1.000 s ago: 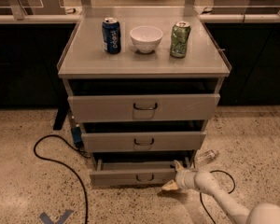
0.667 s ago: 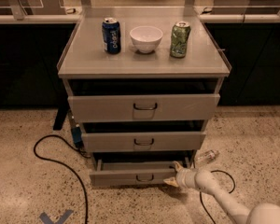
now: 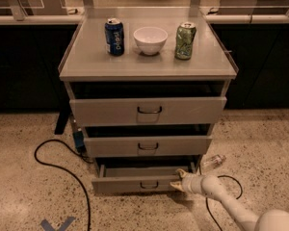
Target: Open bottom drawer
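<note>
The bottom drawer sits lowest in the cabinet, just above the floor. Its front stands forward of the frame, with a dark gap and some of its inside showing above it, so the opening looks partly done. The pincer is low at the right end of that front, to the right of the handle. It is nearly closed; whether it is grasping the edge cannot be told. What seems left is drawing the drawer further out.
</note>
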{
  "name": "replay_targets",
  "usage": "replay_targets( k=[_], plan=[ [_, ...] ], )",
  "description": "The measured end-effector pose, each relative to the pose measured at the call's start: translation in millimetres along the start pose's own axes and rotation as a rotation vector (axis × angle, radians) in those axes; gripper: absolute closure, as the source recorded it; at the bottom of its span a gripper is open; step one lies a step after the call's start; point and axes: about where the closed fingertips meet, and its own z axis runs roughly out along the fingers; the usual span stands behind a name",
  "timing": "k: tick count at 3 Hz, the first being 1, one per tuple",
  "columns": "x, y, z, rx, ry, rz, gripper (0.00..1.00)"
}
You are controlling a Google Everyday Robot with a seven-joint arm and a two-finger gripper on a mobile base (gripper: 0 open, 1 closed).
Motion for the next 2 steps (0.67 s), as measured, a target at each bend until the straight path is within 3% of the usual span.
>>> replay_targets(
  k=[1, 2],
  plan=[
    [-0.1, 0.0, -0.1, 0.000, 0.000, 0.000, 1.00],
    [-4.8, -2.2, -5.6, 0.000, 0.000, 0.000, 1.00]
  ],
)
